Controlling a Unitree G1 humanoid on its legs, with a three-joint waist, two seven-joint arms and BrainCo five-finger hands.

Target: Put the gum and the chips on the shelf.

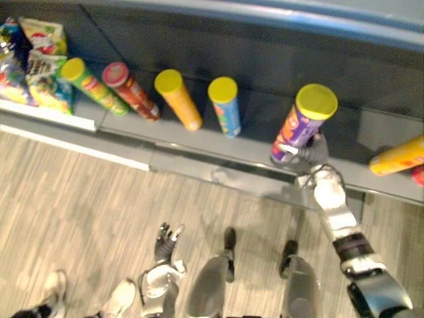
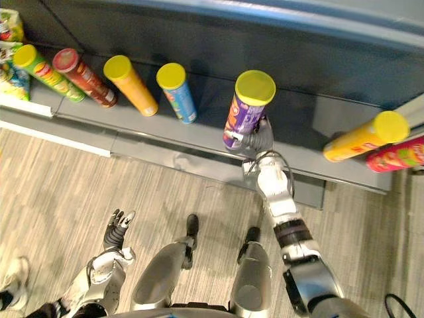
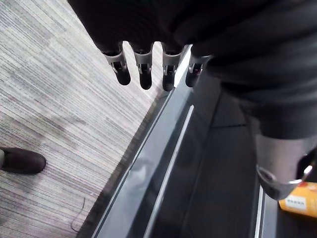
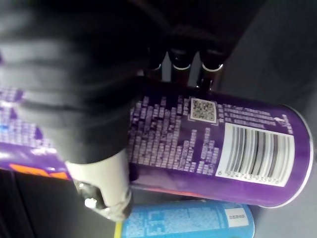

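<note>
Placing the chips is the step in hand: the right robot hand (image 2: 260, 143) is wrapped round the lower body of the purple chips can (image 2: 246, 109), thumb on one side and fingers on the other, with the can upright at the front of the shelf (image 2: 311, 142), near the blue can (image 1: 224, 105). The left robot hand (image 1: 169, 238) hangs low over the floor, fingers straight and empty. In my judgement the next move calls for seating the base, then loosening the grip without tipping the can; the gum cannot be identified.
</note>
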